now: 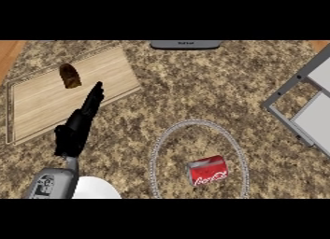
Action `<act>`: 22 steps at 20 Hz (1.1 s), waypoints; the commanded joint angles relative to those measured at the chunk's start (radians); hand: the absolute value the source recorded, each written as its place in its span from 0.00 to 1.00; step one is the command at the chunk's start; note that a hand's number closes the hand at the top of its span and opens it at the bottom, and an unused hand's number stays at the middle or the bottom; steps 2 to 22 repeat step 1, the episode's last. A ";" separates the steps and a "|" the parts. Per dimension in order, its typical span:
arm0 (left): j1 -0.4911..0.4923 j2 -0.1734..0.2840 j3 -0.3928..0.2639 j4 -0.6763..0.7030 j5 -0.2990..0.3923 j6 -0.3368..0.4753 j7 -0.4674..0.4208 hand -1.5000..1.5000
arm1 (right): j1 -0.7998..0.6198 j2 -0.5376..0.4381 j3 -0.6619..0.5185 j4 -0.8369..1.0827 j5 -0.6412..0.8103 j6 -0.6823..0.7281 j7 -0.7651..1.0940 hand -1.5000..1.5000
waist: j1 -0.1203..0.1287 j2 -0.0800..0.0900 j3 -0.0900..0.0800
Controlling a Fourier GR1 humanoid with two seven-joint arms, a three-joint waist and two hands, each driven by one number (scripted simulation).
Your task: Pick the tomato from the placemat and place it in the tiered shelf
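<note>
Head view: we see no tomato; a red can (207, 171) lies on its side on the placemat (195, 122), well apart from the tiered shelf (319, 116). We judge it light, stiff, slippery and roll-prone, so grasp across its middle. Left hand (70, 133) is released, fingers straight, over the wooden board (43, 107).

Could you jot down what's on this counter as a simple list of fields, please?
counter: speckled brown stone
wooden board: upper left
dark brown item: on the board's far part
left hand: fingers straight, stretched over the board's edge
right hand: not in view
red can: lying on its side inside a grey oval ring
grey shelf: right edge
tomato: none visible
</note>
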State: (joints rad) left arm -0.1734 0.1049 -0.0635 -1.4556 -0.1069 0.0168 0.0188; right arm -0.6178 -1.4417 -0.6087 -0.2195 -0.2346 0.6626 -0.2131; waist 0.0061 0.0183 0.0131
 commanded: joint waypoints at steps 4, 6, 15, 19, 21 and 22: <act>0.015 -0.002 -0.003 -0.016 0.002 0.000 0.007 0.50 | 0.070 -0.006 -0.002 0.033 0.013 0.060 -0.083 0.00 | -0.006 -0.004 0.004; 0.015 -0.002 -0.003 -0.016 0.002 0.000 0.007 0.50 | 0.070 -0.006 -0.002 0.033 0.013 0.060 -0.083 0.00 | -0.006 -0.004 0.004; 0.015 -0.002 -0.003 -0.016 0.002 0.000 0.007 0.50 | 0.070 -0.006 -0.002 0.033 0.013 0.060 -0.083 0.00 | -0.006 -0.004 0.004; 0.015 -0.002 -0.003 -0.016 0.002 0.000 0.007 0.50 | 0.070 -0.006 -0.002 0.033 0.013 0.060 -0.083 0.00 | -0.006 -0.004 0.004; 0.015 -0.002 -0.003 -0.016 0.002 0.000 0.007 0.50 | 0.070 -0.006 -0.002 0.033 0.013 0.060 -0.083 0.00 | -0.006 -0.004 0.004; 0.015 -0.002 -0.003 -0.016 0.002 0.000 0.007 0.50 | 0.070 -0.006 -0.002 0.033 0.013 0.060 -0.083 0.00 | -0.006 -0.004 0.004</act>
